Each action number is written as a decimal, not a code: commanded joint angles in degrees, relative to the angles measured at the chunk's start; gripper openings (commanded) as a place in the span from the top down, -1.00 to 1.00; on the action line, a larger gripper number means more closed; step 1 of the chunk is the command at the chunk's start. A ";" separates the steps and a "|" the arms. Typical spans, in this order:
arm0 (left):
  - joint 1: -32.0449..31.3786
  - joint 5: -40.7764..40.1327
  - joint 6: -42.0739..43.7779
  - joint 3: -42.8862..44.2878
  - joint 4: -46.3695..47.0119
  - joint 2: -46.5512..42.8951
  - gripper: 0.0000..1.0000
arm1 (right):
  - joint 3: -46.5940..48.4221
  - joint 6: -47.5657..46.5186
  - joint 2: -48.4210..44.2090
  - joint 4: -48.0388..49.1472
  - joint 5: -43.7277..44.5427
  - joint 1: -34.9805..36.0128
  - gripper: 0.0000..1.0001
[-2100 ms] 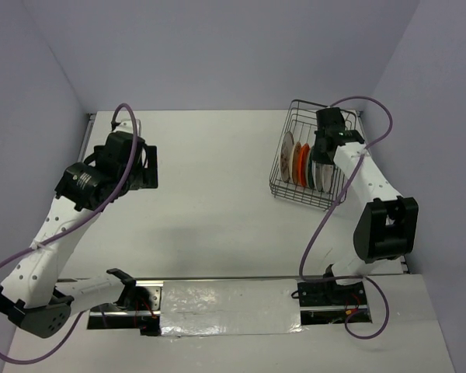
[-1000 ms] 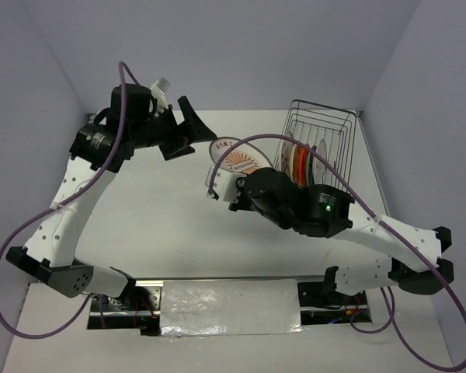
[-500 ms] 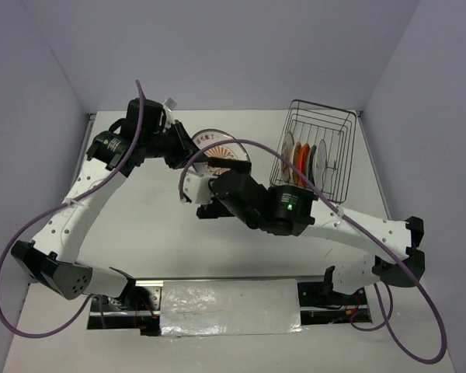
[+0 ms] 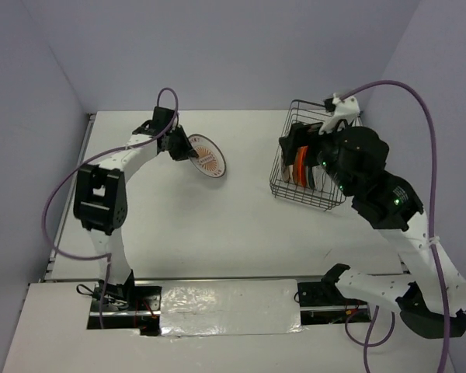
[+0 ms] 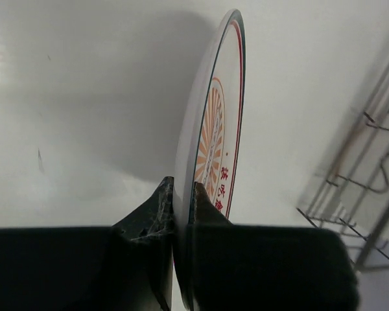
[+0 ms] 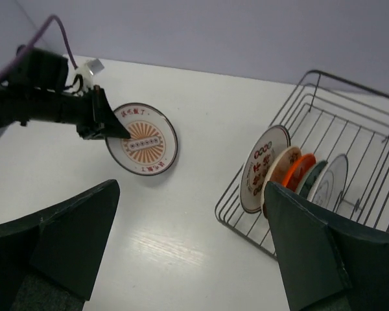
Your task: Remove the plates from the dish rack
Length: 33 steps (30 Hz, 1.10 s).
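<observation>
Set-down step: L gripper (image 5: 181, 189) pinches rim of sunburst plate (image 5: 215, 139) low over table (image 4: 179, 225), well apart from dish rack (image 6: 324, 78); R gripper (image 6: 189, 188) gapes empty near other plates (image 6: 264, 170), so next prob. lower flat & release.

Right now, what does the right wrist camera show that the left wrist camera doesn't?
Only the right wrist view shows the row of plates standing in the dish rack, the whole face of the sunburst plate, the left gripper seen from outside, and the open right gripper. Only the left wrist view shows, close up, the fingers clamped on that plate's rim, with the plate seen edge-on. Both show the sunburst plate, some rack wire and the white table.
</observation>
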 commanded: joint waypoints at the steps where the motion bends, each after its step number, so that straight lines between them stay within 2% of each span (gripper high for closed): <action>1: 1.92 5.84 1.33 6.19 7.99 4.99 1.00 | 2.90 13.26 2.29 -9.79 -4.78 -8.09 -1.00; 6: 5.08 6.10 -1.22 9.80 7.38 12.90 0.63 | 3.25 18.09 9.41 -18.67 -4.88 -15.68 -1.00; 9: 5.88 4.52 -0.70 11.91 2.03 16.94 -0.05 | 3.43 20.47 14.14 -20.09 -1.28 -18.66 -1.00; 10: 5.88 2.25 -0.52 11.92 0.45 17.21 -0.52 | 3.34 20.82 15.38 -19.92 -0.92 -21.11 -1.00; 12: 6.05 0.05 -0.61 9.56 -0.53 16.17 -0.99 | 3.69 21.00 19.32 -18.70 -0.65 -23.58 -1.00; 14: 6.67 -3.11 -0.52 8.84 -3.06 14.24 -0.99 | 5.26 20.48 22.32 -18.16 -1.36 -26.13 -1.00; 16: 7.37 -6.19 0.18 10.24 -7.80 12.92 -0.99 | 6.76 20.21 26.72 -18.68 2.22 -26.76 -1.00; 17: 7.46 -10.30 0.44 11.38 -10.70 11.43 -0.99 | 8.07 19.52 27.95 -18.86 3.21 -27.02 -0.96; 18: 7.46 -12.42 0.79 14.00 -18.38 10.46 -0.99 | 8.61 19.25 29.09 -18.86 3.74 -27.11 -0.92; 19: 7.46 -15.23 1.15 14.98 -21.77 9.58 -0.99 | 9.31 19.07 31.11 -18.95 4.18 -27.11 -0.85; 20: 7.46 -17.35 1.58 15.17 -23.80 6.52 -0.99 | 9.58 18.63 31.73 -18.69 4.79 -27.11 -0.66; 21: 7.46 -19.63 2.02 13.17 -24.78 4.32 -0.99 | 9.76 18.63 32.18 -17.99 4.97 -27.11 -0.56; 23: 7.46 -20.00 4.48 9.82 -24.61 -2.34 -0.99 | 9.32 18.28 32.62 -17.46 6.28 -27.20 -0.38; 27: 7.29 -18.51 9.40 -0.46 -23.73 -13.52 -0.99 | 7.39 16.87 33.41 -15.08 8.05 -27.89 -0.27; 28: 7.20 -18.16 10.19 -2.04 -23.73 -17.29 -0.99 | 6.95 16.44 33.76 -15.00 8.05 -28.25 -0.17; 33: 7.20 -15.79 13.62 -9.26 -25.49 -26.01 -0.99 | 4.13 14.85 35.96 -10.69 4.80 -30.44 -0.09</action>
